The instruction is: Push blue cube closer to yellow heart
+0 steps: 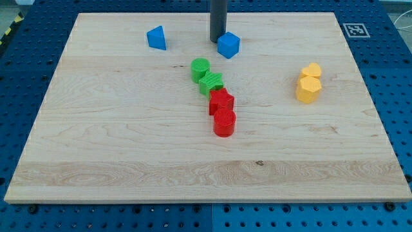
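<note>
The blue cube (228, 45) sits near the view's top, a little right of centre. My tip (217, 40) stands just to the cube's left, touching or almost touching it. The yellow heart (312, 70) lies at the view's right, lower than the cube and well apart from it. A yellow hexagonal block (308, 89) sits right below the heart, touching it.
A blue triangular block (156, 38) lies at the view's upper left. A green cylinder (200, 68) and green star (210, 84) sit in the middle, with a red star (221, 101) and red cylinder (224, 122) below. The wooden board (129, 161) ends on blue pegboard.
</note>
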Robot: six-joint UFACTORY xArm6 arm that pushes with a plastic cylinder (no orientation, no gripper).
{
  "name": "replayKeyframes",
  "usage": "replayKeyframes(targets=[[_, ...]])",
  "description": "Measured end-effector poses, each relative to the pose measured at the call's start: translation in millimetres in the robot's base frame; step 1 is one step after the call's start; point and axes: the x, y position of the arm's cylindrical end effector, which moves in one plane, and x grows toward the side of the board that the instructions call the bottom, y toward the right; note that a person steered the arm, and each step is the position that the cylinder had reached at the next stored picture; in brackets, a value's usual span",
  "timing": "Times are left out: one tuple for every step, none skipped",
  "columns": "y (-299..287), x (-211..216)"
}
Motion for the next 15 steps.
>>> replayKeyframes(targets=[[-12.3,6.0],[-25.7,12.3],[-22.6,13.7],[-2.4,21.2],[23.9,37.8],[44.8,43.0],[59.9,43.0],[77.5,43.1],[101.3,43.1],[117.7,43.1],[106.1,42.9],[84.1,32.1],[79.4,10.6],[81.7,-10.9],[103.1,-12.2]])
